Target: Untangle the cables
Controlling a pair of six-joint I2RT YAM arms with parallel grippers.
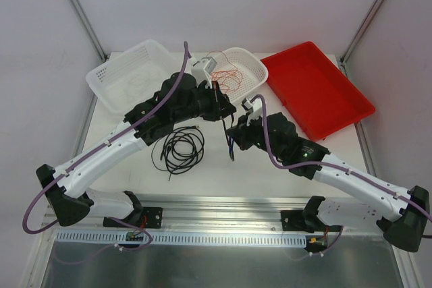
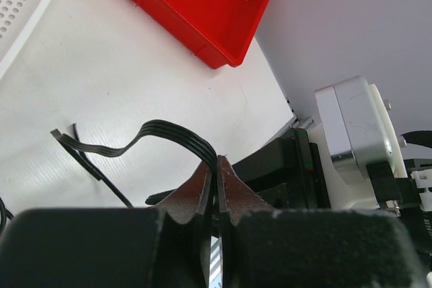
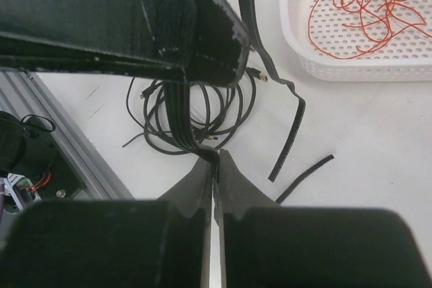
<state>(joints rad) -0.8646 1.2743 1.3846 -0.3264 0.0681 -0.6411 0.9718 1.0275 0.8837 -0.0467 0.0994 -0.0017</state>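
While red wire is lying in a basket, left gripper and right gripper are clamping ribbon; coil is waiting.

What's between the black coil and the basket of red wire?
A flat cable runs between them; the right wrist view shows it.

no legible text, label, brand name, number or sign appears in any view. the flat black ribbon cable, the red rectangular plastic tray and the white perforated plastic basket carry no readable print on their visible surfaces.
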